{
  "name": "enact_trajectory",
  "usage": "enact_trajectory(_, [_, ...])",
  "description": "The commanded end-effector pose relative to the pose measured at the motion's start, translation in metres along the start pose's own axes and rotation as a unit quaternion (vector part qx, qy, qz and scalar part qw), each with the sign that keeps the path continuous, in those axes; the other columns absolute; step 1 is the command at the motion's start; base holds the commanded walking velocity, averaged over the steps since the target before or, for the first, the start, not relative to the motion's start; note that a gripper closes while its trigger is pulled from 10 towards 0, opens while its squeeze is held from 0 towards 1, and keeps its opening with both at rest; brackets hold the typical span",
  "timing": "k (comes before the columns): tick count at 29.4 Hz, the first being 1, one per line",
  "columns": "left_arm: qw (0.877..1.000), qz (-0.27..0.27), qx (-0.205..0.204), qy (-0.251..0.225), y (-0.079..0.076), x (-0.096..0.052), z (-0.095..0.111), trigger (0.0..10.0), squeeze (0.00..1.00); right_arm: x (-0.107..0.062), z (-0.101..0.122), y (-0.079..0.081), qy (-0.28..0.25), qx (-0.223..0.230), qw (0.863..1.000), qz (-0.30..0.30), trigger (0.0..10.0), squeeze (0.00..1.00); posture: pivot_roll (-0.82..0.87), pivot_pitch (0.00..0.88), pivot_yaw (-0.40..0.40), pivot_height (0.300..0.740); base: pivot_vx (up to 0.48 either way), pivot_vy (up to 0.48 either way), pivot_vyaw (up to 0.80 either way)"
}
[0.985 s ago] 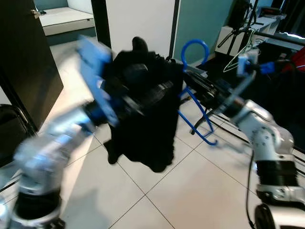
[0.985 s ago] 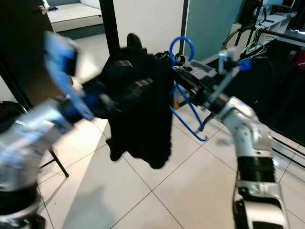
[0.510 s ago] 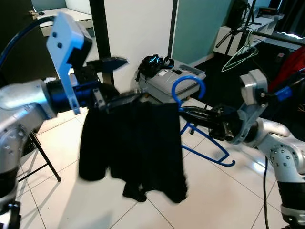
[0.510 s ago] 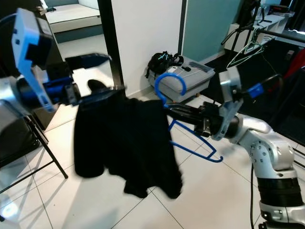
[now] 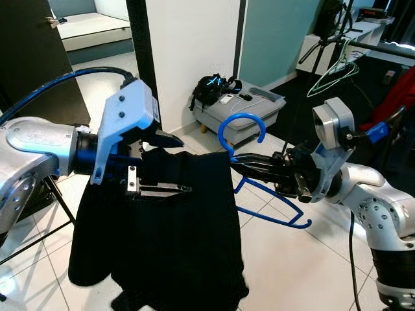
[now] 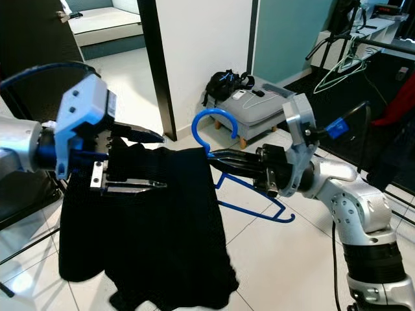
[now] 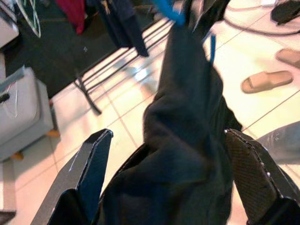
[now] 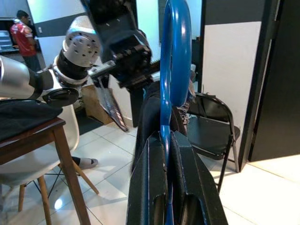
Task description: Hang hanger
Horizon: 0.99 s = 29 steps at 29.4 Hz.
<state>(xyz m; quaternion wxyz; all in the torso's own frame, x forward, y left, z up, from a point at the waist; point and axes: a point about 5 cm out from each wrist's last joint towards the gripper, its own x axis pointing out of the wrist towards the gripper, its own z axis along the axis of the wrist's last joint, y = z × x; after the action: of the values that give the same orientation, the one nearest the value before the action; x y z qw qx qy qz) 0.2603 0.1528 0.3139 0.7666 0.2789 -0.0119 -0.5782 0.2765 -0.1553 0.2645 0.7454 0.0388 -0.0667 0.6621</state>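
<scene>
The blue hanger (image 5: 259,175) is clamped at its neck by the right gripper (image 5: 243,163), while a black garment (image 6: 155,220), draped over one end between the spread left gripper (image 5: 170,163) fingers, could slide off if tilted

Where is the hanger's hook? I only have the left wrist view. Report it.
Observer: The blue hanger has its hook upright, above the black garment at its top corner on the robot's right.
Operator: Tell me what holds it.
Observer: The right gripper, jaws shut on the hanger just below the hook.
Operator: Now place my other arm.
Observer: The left gripper is at the garment's top edge, jaws open, one above the fold and one across its front.
</scene>
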Motion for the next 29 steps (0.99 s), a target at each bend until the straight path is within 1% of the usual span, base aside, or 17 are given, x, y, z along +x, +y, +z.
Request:
enact_trajectory(1, [1.000,0.010,0.008,0.028,0.004,-0.003,-0.005,10.0,0.00,0.008,0.010,0.007,-0.018,-0.018,0.999,0.032,10.0,0.00,0.08,0.000,0.036,0.735,0.000,0.000,0.00])
enact_trajectory(2, [1.000,0.010,0.008,0.028,0.004,-0.003,-0.005,10.0,0.00,0.008,0.010,0.007,-0.018,-0.018,0.999,0.032,10.0,0.00,0.08,0.000,0.036,0.735,0.000,0.000,0.00])
enact_trajectory(4, [0.999,0.017,0.007,0.051,0.007,-0.004,-0.012,10.0,0.00,0.009,0.010,0.009,-0.018,-0.019,0.999,0.035,10.0,0.00,0.08,0.000,0.037,0.735,0.000,0.000,0.00])
enact_trajectory(5, [0.999,0.017,0.007,0.051,0.007,-0.004,-0.012,10.0,0.00,0.009,0.010,0.009,-0.018,-0.019,0.999,0.035,10.0,0.00,0.08,0.000,0.037,0.735,0.000,0.000,0.00])
enact_trajectory(6, [0.998,0.013,0.000,0.055,0.006,-0.004,-0.015,4.2,0.00,0.009,0.010,0.009,-0.019,-0.019,0.999,0.036,10.0,0.00,0.08,0.000,0.037,0.735,0.000,0.000,0.00])
enact_trajectory(7, [0.998,0.006,-0.008,0.056,0.005,-0.004,-0.016,0.0,0.00,0.010,0.011,0.009,-0.020,-0.020,0.999,0.036,10.0,0.00,0.08,0.000,0.037,0.735,0.000,0.000,0.00])
enact_trajectory(14, [0.998,-0.013,-0.016,0.055,0.002,-0.005,-0.017,0.0,0.00,0.012,0.010,0.009,-0.020,-0.020,0.999,0.038,10.0,0.00,0.08,0.000,0.034,0.735,0.000,0.000,0.00])
enact_trajectory(17, [0.998,-0.046,-0.025,0.047,-0.004,-0.006,-0.017,0.0,0.00,0.014,0.009,0.011,-0.014,-0.018,0.999,0.042,10.0,0.00,0.08,0.000,0.033,0.735,0.000,0.000,0.00])
enact_trajectory(20, [0.997,-0.062,-0.030,0.032,-0.007,-0.006,-0.014,0.0,0.00,0.015,0.007,0.011,-0.010,-0.017,0.999,0.040,10.0,0.00,0.08,0.000,0.032,0.735,0.000,0.000,0.00])
enact_trajectory(26, [0.997,-0.066,-0.030,0.029,-0.007,-0.006,-0.013,0.0,0.00,0.015,0.007,0.010,-0.007,-0.015,0.999,0.037,10.0,0.00,0.08,0.000,0.032,0.735,0.000,0.000,0.00])
enact_trajectory(27, [0.997,-0.066,-0.028,0.030,-0.007,-0.006,-0.014,0.0,0.00,0.016,0.007,0.009,-0.010,-0.005,0.999,0.031,10.0,0.77,0.08,0.000,0.032,0.735,0.000,0.000,0.00])
enact_trajectory(28, [0.997,-0.066,-0.028,0.030,-0.007,-0.006,-0.014,0.0,0.00,0.016,0.007,0.009,-0.010,-0.005,0.999,0.031,10.0,0.77,0.08,0.000,0.032,0.735,0.000,0.000,0.00])
enact_trajectory(29, [0.997,-0.064,-0.026,0.031,-0.006,-0.006,-0.014,0.0,0.00,0.016,0.007,0.006,-0.011,0.000,1.000,0.022,10.0,1.00,0.07,0.000,0.033,0.735,0.000,0.000,0.00])
